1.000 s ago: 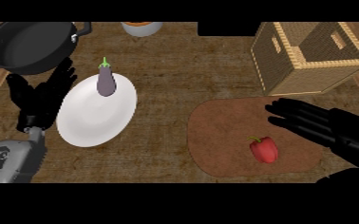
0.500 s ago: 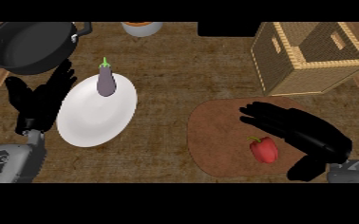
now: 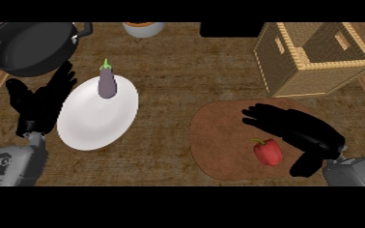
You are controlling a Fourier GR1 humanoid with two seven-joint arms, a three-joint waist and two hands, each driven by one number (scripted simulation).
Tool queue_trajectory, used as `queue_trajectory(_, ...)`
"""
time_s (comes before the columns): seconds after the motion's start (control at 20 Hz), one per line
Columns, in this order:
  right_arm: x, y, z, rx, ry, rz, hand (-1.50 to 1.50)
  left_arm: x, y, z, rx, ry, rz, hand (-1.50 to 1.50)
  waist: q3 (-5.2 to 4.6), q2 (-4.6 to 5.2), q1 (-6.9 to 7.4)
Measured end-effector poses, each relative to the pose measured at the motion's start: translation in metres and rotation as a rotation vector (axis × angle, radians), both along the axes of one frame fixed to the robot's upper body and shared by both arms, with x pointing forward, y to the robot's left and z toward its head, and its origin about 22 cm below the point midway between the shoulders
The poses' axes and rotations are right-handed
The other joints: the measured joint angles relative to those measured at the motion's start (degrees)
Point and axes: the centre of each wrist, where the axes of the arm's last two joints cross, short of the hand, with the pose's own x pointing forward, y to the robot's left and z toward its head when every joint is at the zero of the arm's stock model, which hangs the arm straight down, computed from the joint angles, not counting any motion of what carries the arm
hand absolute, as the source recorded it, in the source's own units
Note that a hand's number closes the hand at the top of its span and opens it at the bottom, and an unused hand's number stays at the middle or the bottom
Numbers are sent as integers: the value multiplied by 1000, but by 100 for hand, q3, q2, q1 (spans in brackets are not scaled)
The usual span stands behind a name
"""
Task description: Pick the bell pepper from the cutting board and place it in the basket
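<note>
Bell pepper: the red bell pepper (image 3: 268,152) lies on the cutting board, toward its right side, green stem pointing up and to the left.

Cutting board: an oblong brown cutting board (image 3: 221,145) sits flat on the wooden counter (image 3: 185,72), in the lower right part of the head view.

Right hand: the right hand (image 3: 299,131) hangs over the board, fingers spread out straight and pointing left, just above and beside the pepper. The thumb drops down at the pepper's right. Nothing is held; whether a finger touches the pepper I cannot tell.

Basket: the woven basket (image 3: 285,63) stands at the upper right, beyond the board, its open top showing. It is well apart from the pepper.

Left hand: the left hand (image 3: 41,101) is at the left edge, fingers straight and up, resting beside the plate and holding nothing.

Plate: a white plate (image 3: 92,121) lies left of centre, with a purple eggplant (image 3: 107,83) on its upper edge, stem pointing away.

Pot: a dark pot (image 3: 35,46) sits in the upper left corner.

Bowl: a small bowl (image 3: 143,28) with an orange inside shows at the top edge, partly cut off.
</note>
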Motion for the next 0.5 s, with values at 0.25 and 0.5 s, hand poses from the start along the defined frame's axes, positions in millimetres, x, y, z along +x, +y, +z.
queue_trajectory(0.25, 5, -11, -4, 20, 10, 4, -150, 1, 1, 2, 7, -1, 1, 0, 0, 0, -4)
queue_trajectory(0.5, 3, -16, -5, 27, 15, 22, -150, 2, -3, 3, 5, 2, 8, 0, 0, -2, -6)
